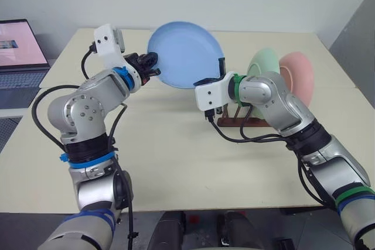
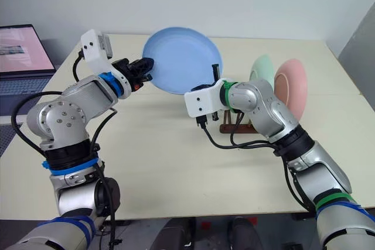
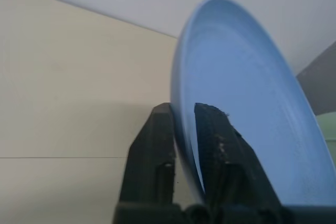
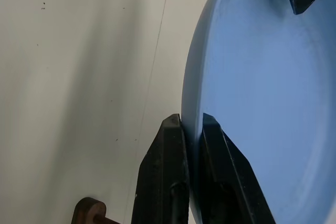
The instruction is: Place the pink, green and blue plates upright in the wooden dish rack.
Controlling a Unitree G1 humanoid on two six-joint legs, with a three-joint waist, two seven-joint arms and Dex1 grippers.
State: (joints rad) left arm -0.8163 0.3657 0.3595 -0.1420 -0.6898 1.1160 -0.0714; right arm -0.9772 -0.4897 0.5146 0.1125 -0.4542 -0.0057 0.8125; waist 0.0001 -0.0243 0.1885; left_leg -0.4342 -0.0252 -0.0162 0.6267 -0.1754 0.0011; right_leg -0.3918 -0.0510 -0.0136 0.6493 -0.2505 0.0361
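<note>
The blue plate hangs upright in the air over the table, between my two arms. My left gripper is at its left rim, which runs between the jaws in the left wrist view. At the plate's right rim, my right gripper is shut on the edge, and its fingers pinch that edge in the right wrist view. The green plate and the pink plate stand upright in the wooden dish rack, behind my right forearm.
The cream table has bare surface in front of and to the left of the rack. An open laptop sits off the table's far left. A grey wall runs behind the table.
</note>
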